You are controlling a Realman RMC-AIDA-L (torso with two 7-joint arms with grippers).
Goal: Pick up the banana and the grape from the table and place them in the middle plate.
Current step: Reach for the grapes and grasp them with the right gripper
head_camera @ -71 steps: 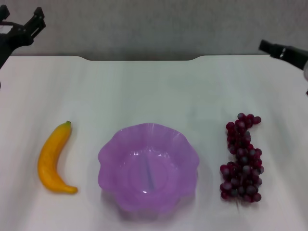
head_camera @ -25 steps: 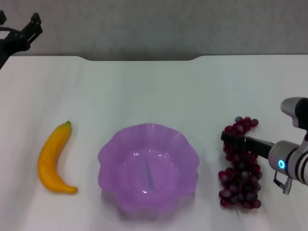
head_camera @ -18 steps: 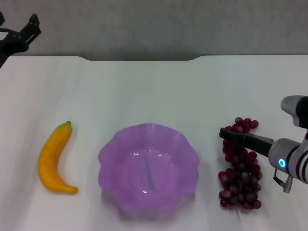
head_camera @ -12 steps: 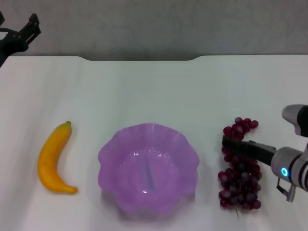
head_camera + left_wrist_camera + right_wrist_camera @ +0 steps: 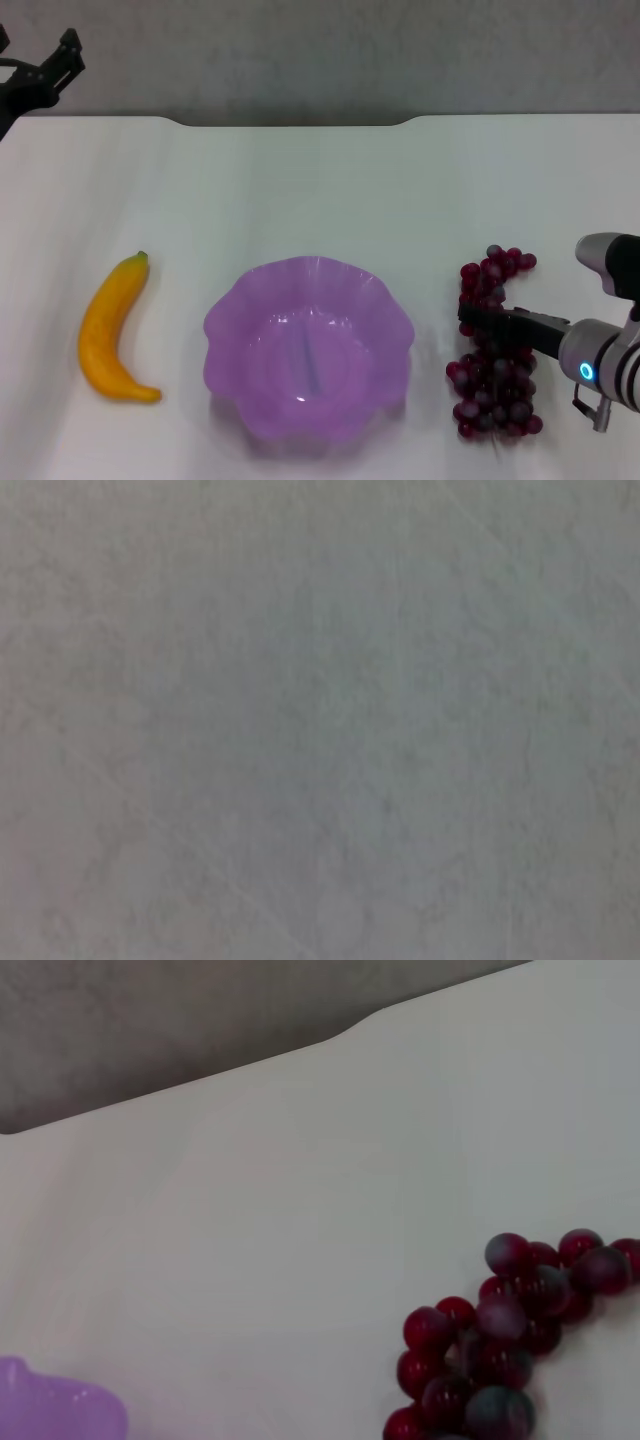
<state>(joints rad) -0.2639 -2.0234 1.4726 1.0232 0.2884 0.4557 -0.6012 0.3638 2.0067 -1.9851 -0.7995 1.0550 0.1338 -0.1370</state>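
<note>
Reaching over the grape (image 5: 495, 345), the right gripper (image 5: 470, 317) lies across the bunch's middle; whether its jaws have closed I cannot tell. Beyond them the middle plate (image 5: 230, 315) sits empty, the banana (image 5: 108, 328) farther off on the bench (image 5: 300, 190). The left gripper (image 5: 60, 58) is parked.

Plain grey wall (image 5: 320, 50) behind

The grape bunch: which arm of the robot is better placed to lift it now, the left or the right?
The right. The right gripper is already down across the grape bunch, beside the middle plate. The left gripper is parked beyond the table's far left corner, far from the banana too.
</note>
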